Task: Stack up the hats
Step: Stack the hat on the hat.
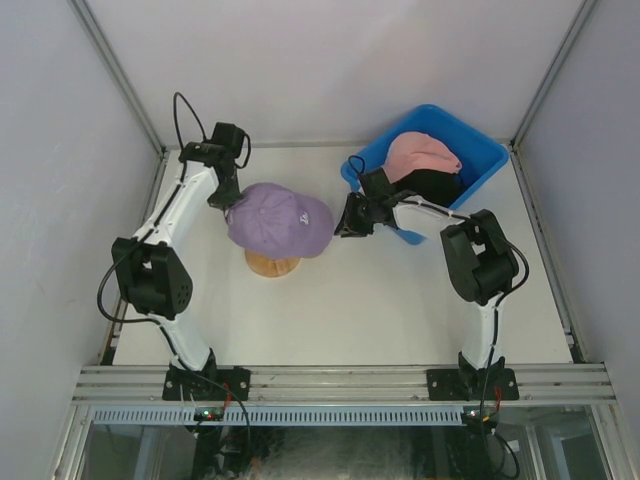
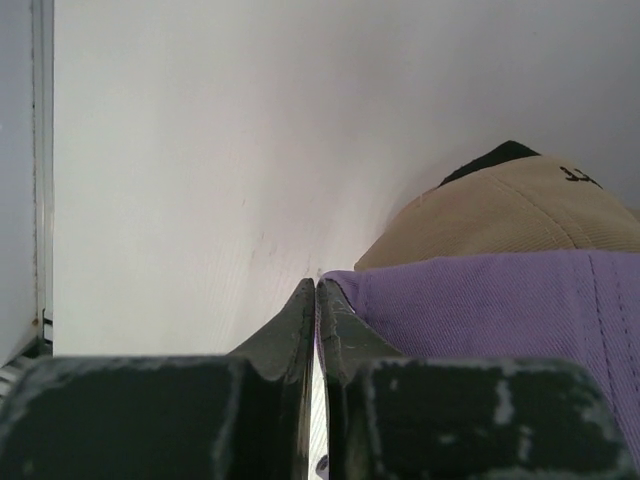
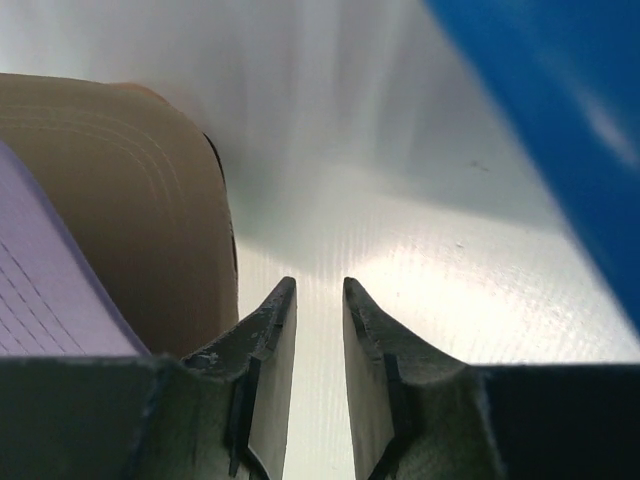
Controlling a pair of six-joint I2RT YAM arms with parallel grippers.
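Note:
A purple hat sits on top of a tan hat over the wooden stand. My left gripper is at the purple hat's left edge. In the left wrist view its fingers stand almost together with only a hairline slit, and the purple hat lies against the right finger's outer side. My right gripper is just off the brim's right end. Its jaws are a little apart and empty over the table, with the tan hat to their left. A pink hat and a black hat lie in the bin.
The blue plastic bin stands at the back right, right behind my right gripper, and its wall fills the right wrist view's upper right. White enclosure walls close in the table at the back and both sides.

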